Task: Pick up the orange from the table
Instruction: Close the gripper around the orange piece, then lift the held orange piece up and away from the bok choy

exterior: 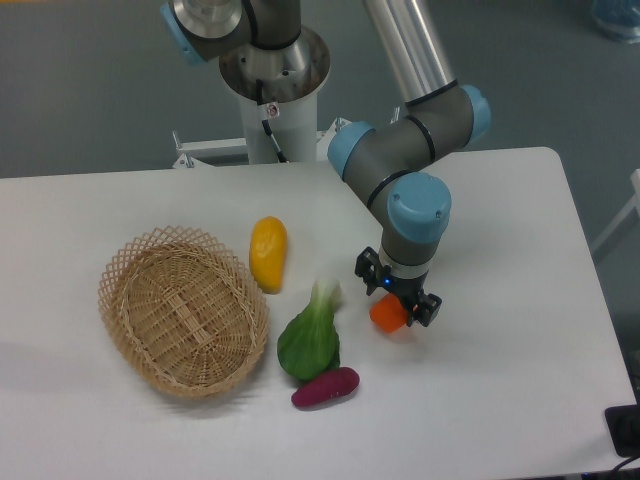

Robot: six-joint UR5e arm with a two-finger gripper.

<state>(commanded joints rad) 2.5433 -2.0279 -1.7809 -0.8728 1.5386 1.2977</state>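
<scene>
**Gripper down at the orange, grasp stage**

The gripper (398,303) is seen lowered over the orange (387,316), which lies on the table (520,260) right of centre, toward the front edge. The orange is partly hidden by the gripper body; whether the fingers are closed on it cannot be told (contact is not visible from this angle). The step in hand is judged to be the grasp itself, lift not yet done. A firm close, then a straight vertical lift, is called for next. The green vegetable (309,340) and purple vegetable (325,388) are near on the left, the yellow fruit (267,253) and wicker basket (180,310) further toward the left edge.
</scene>
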